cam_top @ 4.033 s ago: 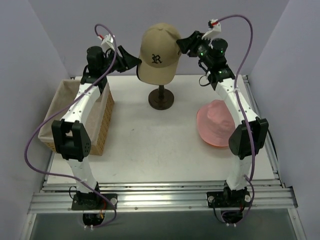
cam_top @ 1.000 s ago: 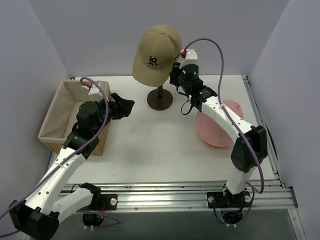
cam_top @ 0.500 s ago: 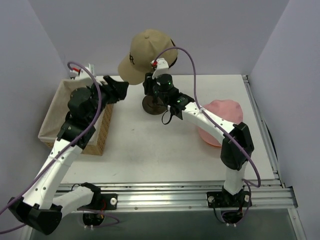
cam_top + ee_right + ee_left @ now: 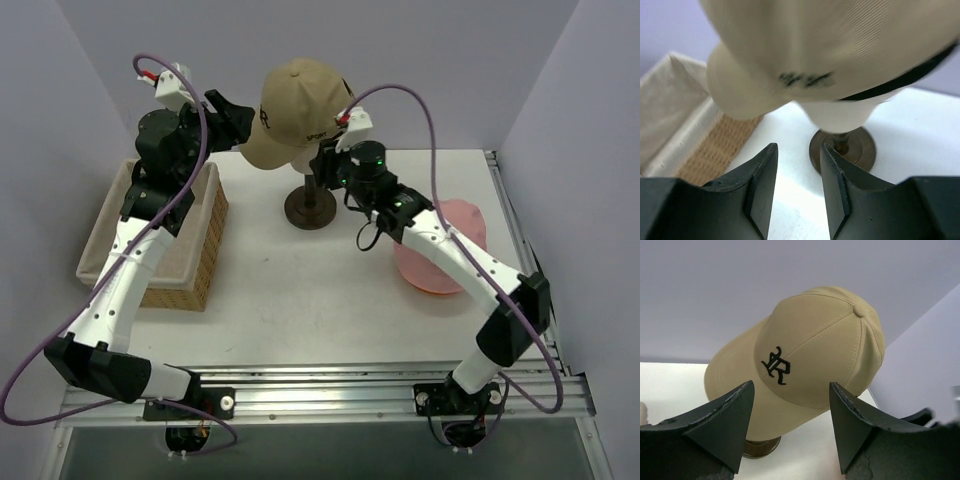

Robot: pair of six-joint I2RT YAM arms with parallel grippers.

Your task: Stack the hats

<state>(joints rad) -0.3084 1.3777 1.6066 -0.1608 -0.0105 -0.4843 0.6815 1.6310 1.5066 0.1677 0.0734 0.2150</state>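
Note:
The tan cap [image 4: 296,108] with dark lettering sits on the cream head form, brim pointing left. In the left wrist view the cap [image 4: 815,355] faces me. My left gripper [image 4: 236,110] is open and empty, just left of the brim, its fingertips [image 4: 746,390] apart in front of the cap. My right gripper [image 4: 322,166] is open and empty, below the cap's right back edge. The right wrist view shows the blurred cap [image 4: 840,40] above the jaws. The pale pink hat [image 4: 452,258] lies on the table at right, partly behind my right arm. The black cap and the orange hat are out of view.
The head form [image 4: 840,112] stands on a dark round stand [image 4: 310,207], whose base also shows in the right wrist view [image 4: 860,146]. A wicker basket [image 4: 195,262] with a cloth liner sits at the left, and its side shows in the right wrist view [image 4: 715,145]. Purple walls close in the back and sides.
My left gripper has risen from near the basket to the cap's brim. My right gripper has shifted left and down under the cap. The cap has turned, its brim now pointing left.

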